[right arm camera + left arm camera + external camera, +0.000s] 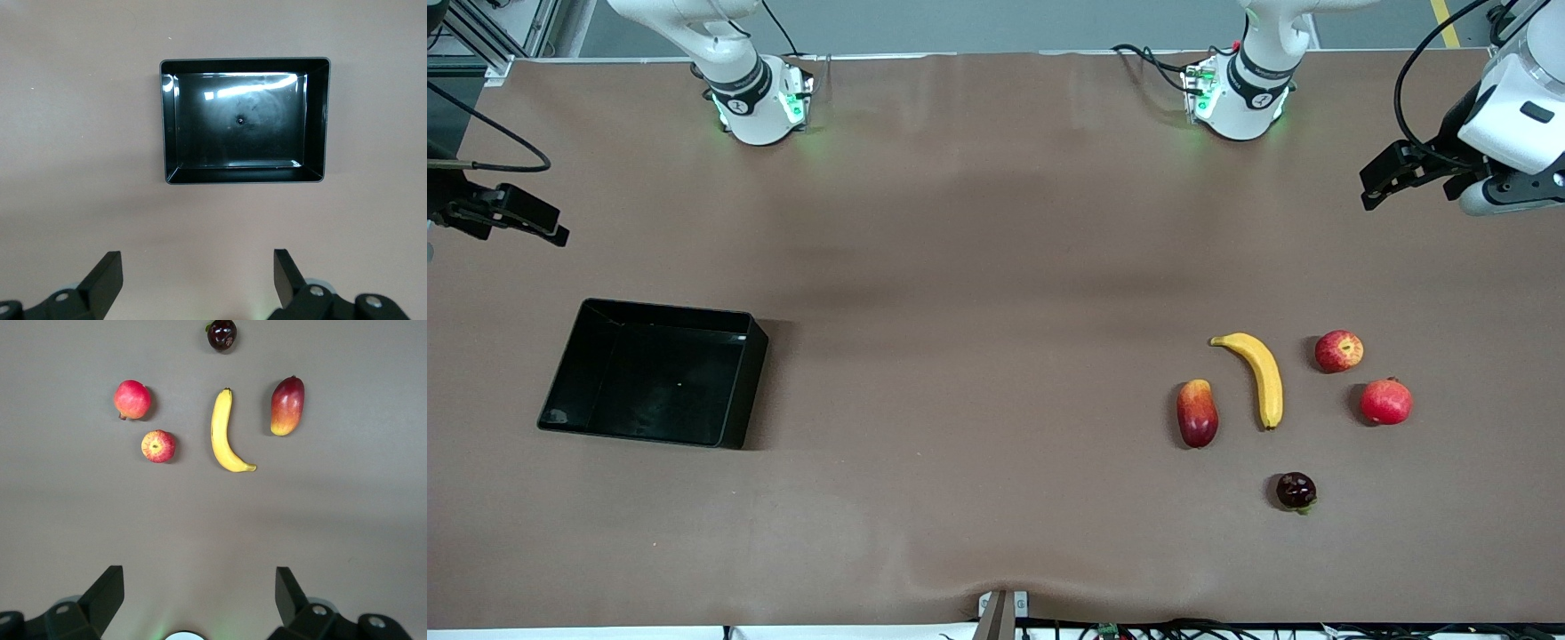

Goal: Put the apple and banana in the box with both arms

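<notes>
I saw both black pincers, left (197, 600) and right (197, 280), hang released above the matte brown bench (978, 267), the glossy black shallow rectangular plastic box (734, 391) empty toward the right arm's end, the long curved yellow banana (1261, 375) beside the small round red-yellow apple (1338, 351) toward the left arm's.

Brown table (996, 267): box (734, 382), banana (1263, 378), apple (1338, 351).

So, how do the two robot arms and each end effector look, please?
Both arms are white with black joint bands; the left arm and right arm have green lights glowing at their bases and black cables. The left end effector and the right end effector are black, with two wedge-shaped fingers.
</notes>
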Robot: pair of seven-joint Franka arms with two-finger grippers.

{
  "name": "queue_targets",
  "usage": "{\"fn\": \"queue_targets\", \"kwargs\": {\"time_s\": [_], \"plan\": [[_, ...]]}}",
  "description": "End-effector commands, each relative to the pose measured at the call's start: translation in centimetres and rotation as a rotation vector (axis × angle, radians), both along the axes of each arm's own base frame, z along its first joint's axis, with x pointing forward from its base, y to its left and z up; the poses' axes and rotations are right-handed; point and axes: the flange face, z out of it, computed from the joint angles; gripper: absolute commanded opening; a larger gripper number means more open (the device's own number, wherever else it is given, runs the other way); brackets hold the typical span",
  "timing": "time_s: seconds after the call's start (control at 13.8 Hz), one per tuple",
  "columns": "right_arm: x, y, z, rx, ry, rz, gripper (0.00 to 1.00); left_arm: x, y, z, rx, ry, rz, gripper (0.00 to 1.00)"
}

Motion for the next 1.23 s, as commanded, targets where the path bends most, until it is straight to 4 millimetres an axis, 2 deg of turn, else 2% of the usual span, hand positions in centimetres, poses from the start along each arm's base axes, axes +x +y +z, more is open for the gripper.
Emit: {"fn": "queue_targets", "kwargs": {"time_s": [0.0, 0.36, 0.58, 0.72, 0.87, 0.94, 1.08, 1.16], "plan": [[0.2, -0.3, 0.4, -0.019, 0.002, -0.014, 1.0, 0.2, 0.4, 0.2, -0.005, 0.014, -0.017, 1.0], [0.1, -0.8, 0.5, -0.021, 0.0, -0.022, 1.0, 0.8, 0.6, -0.7, -0.011, 0.029, -0.013, 1.0], [0.2, -0.7, 0.5, -0.022, -0.001, -0.022, 1.0, 2.7, 0.6, -3.3, -0.01, 0.042, -0.014, 1.0], [0.2, -1.0, 0.5, -0.067, -0.003, -0.018, 1.0, 4.0, 1.3, -6.7, -0.015, 0.012, -0.003, 1.0], [0.7, -1.4, -0.3, -0.082, 0.011, -0.023, 1.0, 5.3, 1.9, -11.2, -0.018, -0.007, 0.003, 1.0], [0.8, -1.6, -0.7, -0.102, 0.019, -0.024, 1.0, 6.2, 3.6, -13.8, -0.005, -0.013, 0.023, 1.0], [1.6, -2.0, -2.2, -0.129, 0.046, -0.025, 1.0, 7.8, 5.2, -18.9, -0.009, -0.021, 0.042, 1.0], [1.8, -2.2, -2.5, -0.146, 0.051, -0.025, 1.0, 8.5, 7.4, -21.4, 0.003, -0.016, 0.066, 1.0]]}}
